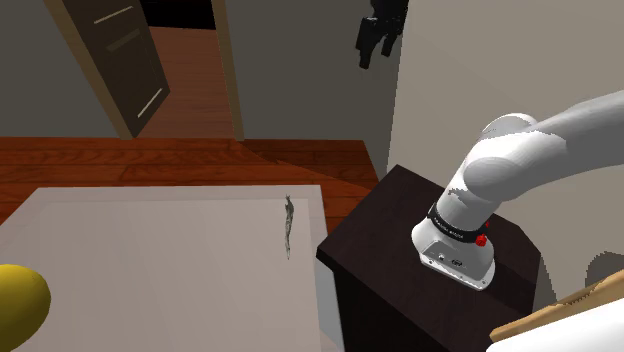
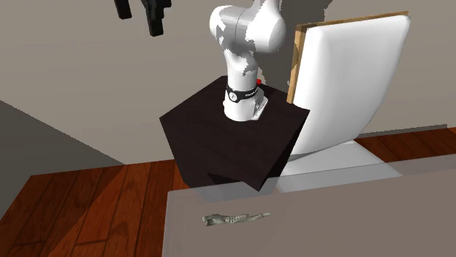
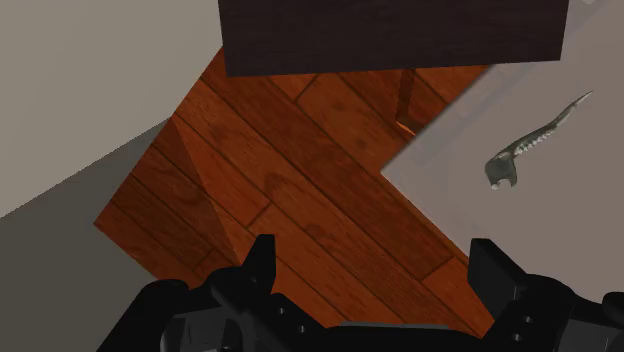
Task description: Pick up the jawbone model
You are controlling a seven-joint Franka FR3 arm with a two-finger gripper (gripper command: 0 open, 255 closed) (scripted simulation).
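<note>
Floor [image 3: 300, 190]: reddish wood planks, slight sheen. Tabletop [image 1: 150, 260]: plain grey, smooth, matt (material unclear). Jawbone model [image 3: 525, 148]: dull grey-green, rough, ridged along one edge. Stand [image 2: 234, 139]: dark brown, matt. Arm [image 1: 500, 170]: smooth white shell. Gripper [image 3: 375, 258]: matt black.

Place: house room.
Floor [image 3: 300, 170]: reddish wood planks.
Door [image 1: 115, 55]: dark, standing open.
Furniture: grey table [image 1: 150, 260], white chair [image 2: 351, 80].

Grey table [image 1: 150, 262]: jawbone model [image 1: 287, 225] near edge, yellow object [image 1: 18, 305] well apart.
</note>
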